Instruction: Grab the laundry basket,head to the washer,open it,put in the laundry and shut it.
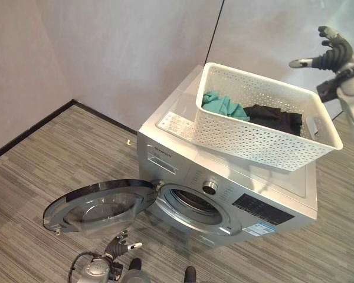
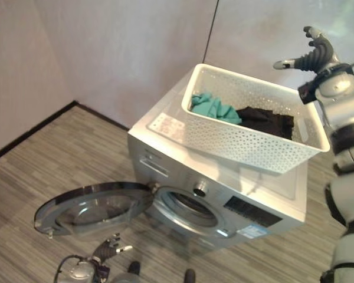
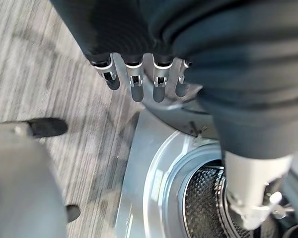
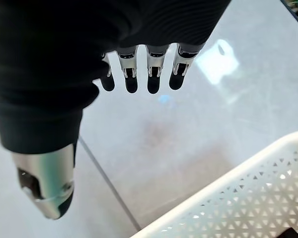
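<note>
The right hand (image 1: 330, 52) is raised in the air with its fingers (image 4: 157, 74) straight and spread and the thumb apart, holding nothing. Just below it and toward the robot's left sits the white laundry basket (image 1: 265, 138), resting on top of the washer (image 1: 224, 200) and apart from the hand. In the basket lie a teal garment (image 1: 223, 105) and, nearer the right hand, a black garment (image 1: 277, 118). The left hand (image 1: 121, 246) hangs low but well above the floor (image 1: 41, 171), its fingers (image 3: 134, 82) relaxed and loosely spread, empty. Just ahead of it the washer's round door (image 1: 97, 205) stands swung wide open, and beyond that the drum opening (image 3: 208, 198) is exposed.
</note>
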Robot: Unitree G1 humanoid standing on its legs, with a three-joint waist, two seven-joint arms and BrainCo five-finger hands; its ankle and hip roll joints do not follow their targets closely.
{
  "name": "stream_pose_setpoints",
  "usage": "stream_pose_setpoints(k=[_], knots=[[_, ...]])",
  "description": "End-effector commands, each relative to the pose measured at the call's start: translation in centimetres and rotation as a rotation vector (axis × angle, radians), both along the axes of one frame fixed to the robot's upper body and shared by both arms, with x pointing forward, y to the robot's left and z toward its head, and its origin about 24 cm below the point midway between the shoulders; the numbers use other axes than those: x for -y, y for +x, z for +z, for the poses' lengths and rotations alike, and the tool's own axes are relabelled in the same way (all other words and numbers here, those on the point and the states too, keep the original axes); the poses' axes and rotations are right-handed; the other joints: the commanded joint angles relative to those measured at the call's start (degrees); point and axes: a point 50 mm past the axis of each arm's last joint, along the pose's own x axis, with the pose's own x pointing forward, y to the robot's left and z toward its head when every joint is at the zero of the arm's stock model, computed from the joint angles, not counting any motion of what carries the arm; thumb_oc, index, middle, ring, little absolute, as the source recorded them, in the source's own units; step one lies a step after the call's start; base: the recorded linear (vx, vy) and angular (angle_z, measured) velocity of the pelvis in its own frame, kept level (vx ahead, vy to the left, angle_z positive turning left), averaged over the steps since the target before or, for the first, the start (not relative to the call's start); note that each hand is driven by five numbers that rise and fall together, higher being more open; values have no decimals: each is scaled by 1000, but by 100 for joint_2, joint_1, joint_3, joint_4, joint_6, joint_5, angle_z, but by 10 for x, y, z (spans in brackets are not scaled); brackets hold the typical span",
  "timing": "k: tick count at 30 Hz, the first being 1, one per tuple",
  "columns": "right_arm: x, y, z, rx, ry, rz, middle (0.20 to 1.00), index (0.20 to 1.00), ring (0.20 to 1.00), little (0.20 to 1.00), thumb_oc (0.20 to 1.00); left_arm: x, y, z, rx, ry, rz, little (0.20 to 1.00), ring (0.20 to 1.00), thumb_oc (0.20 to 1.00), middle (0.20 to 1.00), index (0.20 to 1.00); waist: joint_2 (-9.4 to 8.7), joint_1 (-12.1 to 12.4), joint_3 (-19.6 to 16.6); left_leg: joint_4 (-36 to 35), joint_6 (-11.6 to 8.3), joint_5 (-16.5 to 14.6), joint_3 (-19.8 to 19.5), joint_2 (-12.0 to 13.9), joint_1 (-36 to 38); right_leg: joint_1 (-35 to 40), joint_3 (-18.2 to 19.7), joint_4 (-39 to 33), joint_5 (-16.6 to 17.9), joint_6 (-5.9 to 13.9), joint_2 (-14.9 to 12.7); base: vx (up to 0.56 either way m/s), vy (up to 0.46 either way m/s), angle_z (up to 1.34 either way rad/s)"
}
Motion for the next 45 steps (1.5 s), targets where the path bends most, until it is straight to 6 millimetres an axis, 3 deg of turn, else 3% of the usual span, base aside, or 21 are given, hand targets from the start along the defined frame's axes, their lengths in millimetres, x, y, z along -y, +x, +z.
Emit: stream_pose_setpoints(k=[1, 9, 14, 25, 38, 45], knots=[[23, -13, 29, 13, -62, -123, 1000, 1000, 1000, 1000, 1000, 1, 3, 2, 15, 5, -44, 1000, 1000, 1000, 1000, 1000, -138, 204, -265, -226, 21, 90, -205, 296, -263, -153, -91, 323, -349, 359, -399, 24, -18, 20], [32, -14, 11, -156, -179, -172, 1000, 1000, 1000, 1000, 1000, -3, 3, 2, 4, 16, -31, 1000, 1000, 1000, 1000, 1000, -265, 420, -133, -209, -7, 127, -392, 315, -429, -168, -331, 349, -390, 354, -359, 12, -25, 14], [52, -24, -3, -271, -283, -241, 1000, 1000, 1000, 1000, 1000, -2, 1, 0, -10, 10, -26, 1000, 1000, 1000, 1000, 1000, -290, 443, -55, -217, -9, 134, -505, 321, -477, -173, -434, 378, -417, 345, -336, 13, -14, 15], [92, -50, -31, -393, -259, -345, 1000, 1000, 1000, 1000, 1000, 5, 8, 5, 28, -24, -47, 1000, 1000, 1000, 1000, 1000, -233, 585, 96, -195, -44, 152, -639, 321, -623, -199, -607, 351, -460, 326, -323, 12, -13, 6], [96, -53, -54, -484, -245, -343, 1000, 1000, 1000, 1000, 1000, 7, 9, 7, 35, -45, -49, 1000, 1000, 1000, 1000, 1000, -188, 725, 245, -121, -54, 126, -713, 291, -795, -275, -749, 337, -478, 313, -337, 5, 0, 0], [96, -54, -79, -596, -297, -321, 1000, 1000, 1000, 1000, 1000, 9, 17, 11, 59, -51, -57, 1000, 1000, 1000, 1000, 1000, -186, 792, 465, -5, -66, 116, -788, 288, -988, -393, -796, 362, -488, 304, -324, -17, -19, 1]])
